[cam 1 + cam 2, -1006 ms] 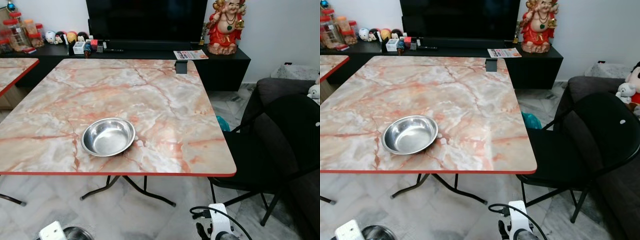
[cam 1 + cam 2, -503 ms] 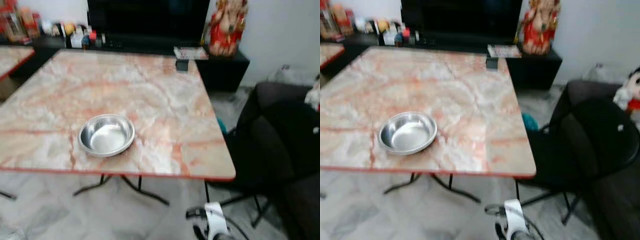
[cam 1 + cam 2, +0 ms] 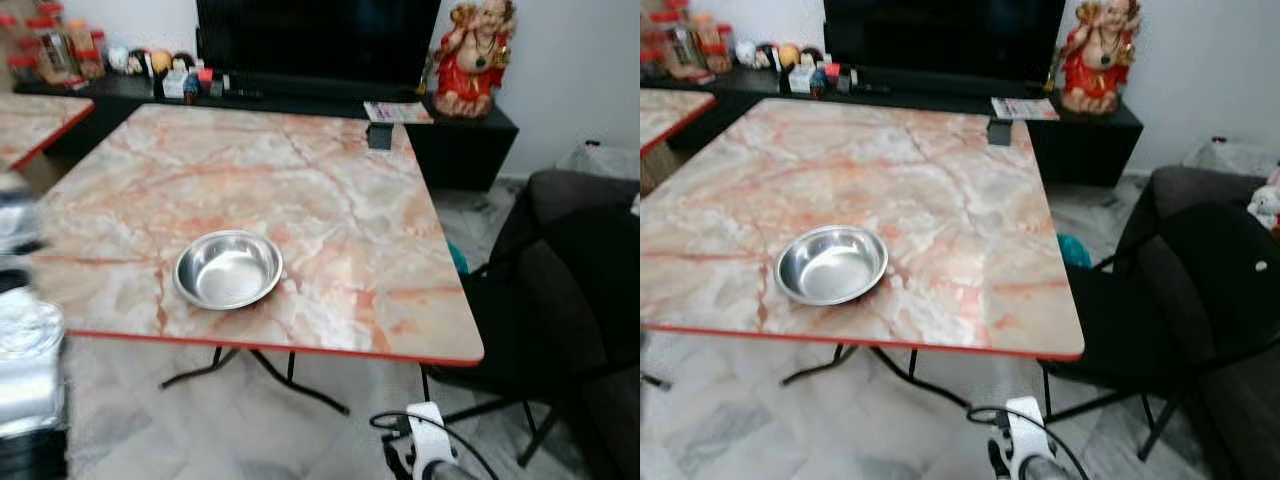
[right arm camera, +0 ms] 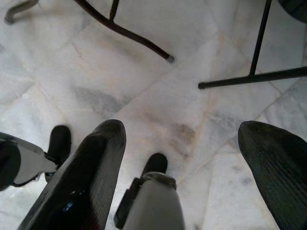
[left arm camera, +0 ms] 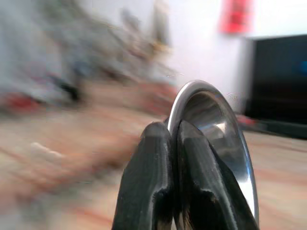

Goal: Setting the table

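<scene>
I count two steel bowls: one (image 3: pixel 228 269) on the marble tabletop (image 3: pixel 330 200), one (image 5: pixel 218 139) pinched in my left gripper (image 5: pixel 173 143); right gripper (image 4: pixel 184 158) hangs wide over floor.

Bowl (image 3: pixel 228 269) sits on the table (image 3: pixel 330 200) near the front edge, left of centre. Folding chair (image 3: pixel 560 300) is just right of the table. TV (image 3: pixel 318 40) + figurine (image 3: pixel 476 58) on the cabinet (image 3: pixel 470 140) behind it. 2nd table (image 3: pixel 35 120) off to the left.
</scene>
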`<state>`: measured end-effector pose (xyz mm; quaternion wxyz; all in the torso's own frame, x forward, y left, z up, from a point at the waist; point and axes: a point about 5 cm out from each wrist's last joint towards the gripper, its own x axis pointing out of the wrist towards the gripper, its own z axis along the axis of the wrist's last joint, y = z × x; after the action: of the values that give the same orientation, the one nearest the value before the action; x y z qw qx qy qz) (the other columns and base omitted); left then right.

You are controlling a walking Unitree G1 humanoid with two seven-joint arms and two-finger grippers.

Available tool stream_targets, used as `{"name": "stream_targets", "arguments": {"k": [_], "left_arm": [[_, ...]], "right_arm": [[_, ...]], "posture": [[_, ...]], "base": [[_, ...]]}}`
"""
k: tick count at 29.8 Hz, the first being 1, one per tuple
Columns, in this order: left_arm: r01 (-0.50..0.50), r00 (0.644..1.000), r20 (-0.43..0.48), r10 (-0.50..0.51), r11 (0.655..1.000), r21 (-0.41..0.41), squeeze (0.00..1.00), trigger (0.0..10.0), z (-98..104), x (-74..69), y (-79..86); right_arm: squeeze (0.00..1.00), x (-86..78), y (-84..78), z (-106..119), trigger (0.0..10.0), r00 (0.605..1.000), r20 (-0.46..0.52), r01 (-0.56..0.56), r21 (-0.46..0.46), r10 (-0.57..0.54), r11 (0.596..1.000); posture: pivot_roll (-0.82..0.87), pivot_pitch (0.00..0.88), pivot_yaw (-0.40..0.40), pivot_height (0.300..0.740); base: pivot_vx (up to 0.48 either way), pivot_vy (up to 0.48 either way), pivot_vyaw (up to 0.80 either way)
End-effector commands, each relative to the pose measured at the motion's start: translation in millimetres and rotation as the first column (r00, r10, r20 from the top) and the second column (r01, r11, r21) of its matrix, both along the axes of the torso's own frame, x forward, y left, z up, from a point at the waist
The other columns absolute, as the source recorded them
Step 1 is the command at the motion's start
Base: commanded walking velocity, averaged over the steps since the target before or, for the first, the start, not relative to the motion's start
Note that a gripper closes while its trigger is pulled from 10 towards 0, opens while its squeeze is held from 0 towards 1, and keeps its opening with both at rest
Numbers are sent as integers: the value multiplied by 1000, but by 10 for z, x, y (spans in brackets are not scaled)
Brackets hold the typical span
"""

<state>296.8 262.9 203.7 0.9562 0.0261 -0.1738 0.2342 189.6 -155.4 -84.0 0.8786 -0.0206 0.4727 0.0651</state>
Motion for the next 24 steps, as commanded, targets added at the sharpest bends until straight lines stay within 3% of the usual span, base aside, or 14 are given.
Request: {"name": "stream_targets", "arguments": {"k": [1, 4, 5, 6, 8, 10, 14, 18, 21, 24], "left_arm": [[136, 990, -29, -138, 989, -56, 0, 10000, -33, 108, -181], [259, 964, -22, -266, 952, -162, 0, 10000, -83, 229, -426], [274, 956, -7, -293, 904, -327, 0, 10000, -134, 330, -532], [275, 952, -25, -305, 887, -370, 0, 10000, -174, 397, -615], [273, 950, -29, -310, 875, -400, 0, 10000, -195, 421, -648], [267, 951, -5, -310, 826, -496, 0, 10000, -218, 446, -672], [239, 947, -48, -317, 798, -554, 0, 10000, -262, 438, -718], [149, 956, -102, -275, 755, -638, 0, 10000, -368, 358, -650], [144, 949, -127, -289, 756, -638, 0, 10000, -384, 319, -655], [150, 936, -142, -322, 730, -667, 0, 10000, -407, 295, -694]], "right_arm": [[0, 12, -31, 7, 10000, 1000, 3, 12, -7, -12, 1000], [0, 14, -42, 8, 10000, 1000, 6, 26, -6, -26, 1000], [0, 11, -51, 7, 10000, 999, 6, 35, -6, -35, 999], [0, 2, -55, 3, 10000, 999, 4, 38, -6, -38, 999], [0, -4, -55, 0, 10000, 999, 2, 39, -4, -39, 999], [0, -8, -53, -2, 10000, 999, 2, 44, -2, -44, 999], [0, -9, -61, -2, 10000, 999, 3, 51, -2, -51, 999], [0, -11, -73, -2, 10000, 998, 4, 56, -2, -56, 998], [0, -17, -77, -5, 10000, 999, 1, 52, -4, -52, 999], [0, -25, -66, -9, 10000, 999, -2, 44, -4, -44, 999]], "posture": [[66, 0, -33, 709], [59, 0, -27, 709], [55, 0, -21, 709], [51, 0, -20, 709], [47, 0, -19, 709], [42, 0, -14, 709], [37, 0, -12, 709], [38, 0, -13, 709], [43, 0, -16, 709], [53, 0, -22, 709]], "base": [[0, 0, 0], [0, 0, 0], [0, 0, 0], [0, 0, 0], [0, 0, 0], [0, 0, 0], [0, 0, 0], [0, 0, 0], [0, 0, 0], [0, 0, 0]]}}
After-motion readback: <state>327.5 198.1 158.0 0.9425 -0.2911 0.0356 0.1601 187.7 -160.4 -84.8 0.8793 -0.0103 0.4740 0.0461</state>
